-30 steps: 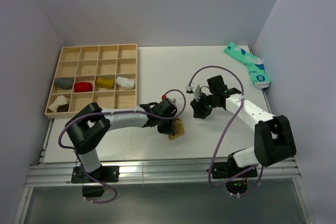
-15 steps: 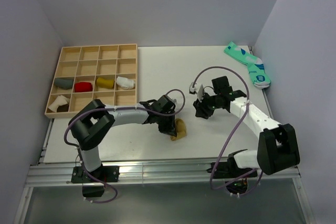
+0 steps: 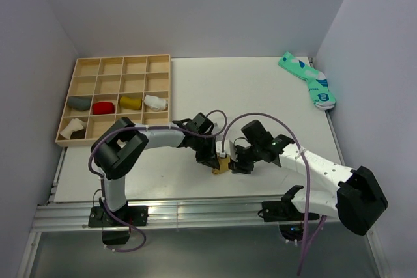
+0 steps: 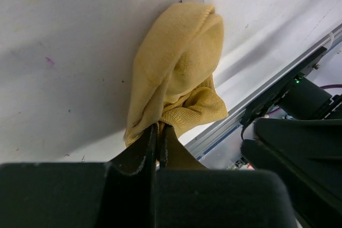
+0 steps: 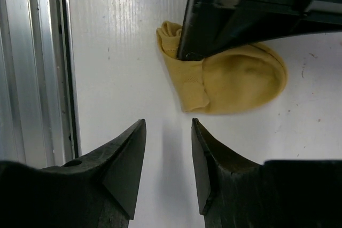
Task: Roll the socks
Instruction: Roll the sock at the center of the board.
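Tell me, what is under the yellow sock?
The yellow sock lies on the white table, one edge pinched by the left gripper. The fabric hides anything right beneath it.

Right end effector [image 5: 168,132] swung from mid-table toward near edge, now just beside mustard sock [image 5: 235,86].

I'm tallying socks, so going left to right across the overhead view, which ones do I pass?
White sock → grey rolled sock → red rolled sock → yellow rolled sock → white rolled sock, all in the wooden tray → mustard-yellow sock pinched by the left gripper → teal socks.
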### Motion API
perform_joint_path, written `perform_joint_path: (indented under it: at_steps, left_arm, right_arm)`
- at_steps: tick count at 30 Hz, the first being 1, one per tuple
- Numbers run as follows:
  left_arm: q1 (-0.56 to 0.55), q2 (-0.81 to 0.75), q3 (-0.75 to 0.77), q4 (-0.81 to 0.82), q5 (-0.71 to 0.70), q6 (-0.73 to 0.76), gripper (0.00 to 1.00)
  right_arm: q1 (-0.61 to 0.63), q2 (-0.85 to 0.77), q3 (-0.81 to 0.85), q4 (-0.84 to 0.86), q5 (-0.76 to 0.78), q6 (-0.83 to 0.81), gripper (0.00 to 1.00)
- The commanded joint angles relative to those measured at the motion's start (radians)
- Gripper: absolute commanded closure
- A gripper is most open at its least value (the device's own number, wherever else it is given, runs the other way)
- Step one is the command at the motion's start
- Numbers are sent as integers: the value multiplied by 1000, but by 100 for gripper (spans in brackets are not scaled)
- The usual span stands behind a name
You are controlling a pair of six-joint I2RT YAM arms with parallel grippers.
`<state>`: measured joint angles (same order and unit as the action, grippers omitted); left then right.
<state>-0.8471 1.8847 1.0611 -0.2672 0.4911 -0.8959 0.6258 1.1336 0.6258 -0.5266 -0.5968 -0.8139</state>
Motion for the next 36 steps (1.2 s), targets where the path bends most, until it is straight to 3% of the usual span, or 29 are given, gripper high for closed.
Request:
perform_joint_path:
  at_steps: [1,12,24,29,36]
  left_arm:
    - [6,45,14,-53,12,14,100]
    - [28,65,4,-29,49,18,100]
    - [46,53,-15,-3,80,28,100]
    - [52,34,-47,32,93,8,99]
    - [62,-2,-105,149,121,-73,87]
  right_arm:
    - [47,-21,-20,88,55,-16,53]
    - [204,35,-64,238,198,9,54]
    - [275,141,-63,316,308,38,57]
    - [276,175,-55,333,331,61,63]
    - [275,207,-43,304,353,82,76]
